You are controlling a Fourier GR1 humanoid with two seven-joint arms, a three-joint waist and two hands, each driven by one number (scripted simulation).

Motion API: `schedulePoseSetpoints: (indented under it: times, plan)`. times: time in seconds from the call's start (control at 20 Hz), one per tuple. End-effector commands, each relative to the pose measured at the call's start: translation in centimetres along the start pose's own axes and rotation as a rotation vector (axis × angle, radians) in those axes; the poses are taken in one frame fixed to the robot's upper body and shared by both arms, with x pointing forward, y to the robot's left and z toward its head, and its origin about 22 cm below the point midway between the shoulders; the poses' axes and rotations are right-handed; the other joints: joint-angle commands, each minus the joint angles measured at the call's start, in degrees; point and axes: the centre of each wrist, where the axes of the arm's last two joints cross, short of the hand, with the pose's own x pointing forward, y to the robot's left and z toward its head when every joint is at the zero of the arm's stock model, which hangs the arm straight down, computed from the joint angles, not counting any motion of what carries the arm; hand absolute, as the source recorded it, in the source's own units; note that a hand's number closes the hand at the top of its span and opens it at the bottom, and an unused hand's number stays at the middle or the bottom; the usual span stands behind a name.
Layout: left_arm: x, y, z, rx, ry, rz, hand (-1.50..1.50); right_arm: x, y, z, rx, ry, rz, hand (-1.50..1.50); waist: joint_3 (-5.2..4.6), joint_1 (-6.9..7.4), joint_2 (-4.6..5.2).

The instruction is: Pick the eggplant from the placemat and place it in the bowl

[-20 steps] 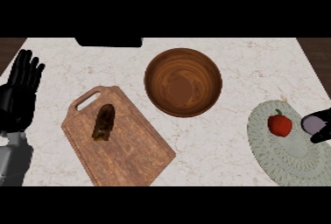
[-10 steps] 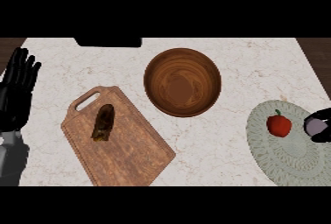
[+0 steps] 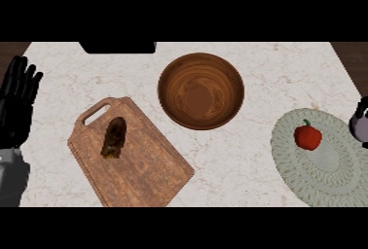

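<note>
A wooden bowl (image 3: 200,91) stood on the marble surface (image 3: 237,160). To the bowl's right lay a round pale placemat (image 3: 327,168) with a red pepper (image 3: 307,136) on it. At the placemat's right edge the right hand (image 3: 360,121) showed only in part — possibly curled round something pale purple, but I could not tell. Left of the bowl lay a wooden cutting board (image 3: 137,163) carrying a dark brown item (image 3: 114,137). Beyond the board, the left hand (image 3: 18,104) rested with fingers straight and released.

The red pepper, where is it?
In the head view the red pepper lies on the round placemat at the right, right of the wooden bowl.
</note>
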Motion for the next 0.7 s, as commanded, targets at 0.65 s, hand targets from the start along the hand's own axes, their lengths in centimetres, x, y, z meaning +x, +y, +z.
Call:
schedulePoseSetpoints:
  times: [0.65]
  plan:
    - [0.0, -0.1, 0.9, -0.008, 0.000, -0.002, 0.00, -2.6, -9.8, 8.2, -0.564, -0.444, 0.078, 1.50, -0.20, -0.75, -0.27]
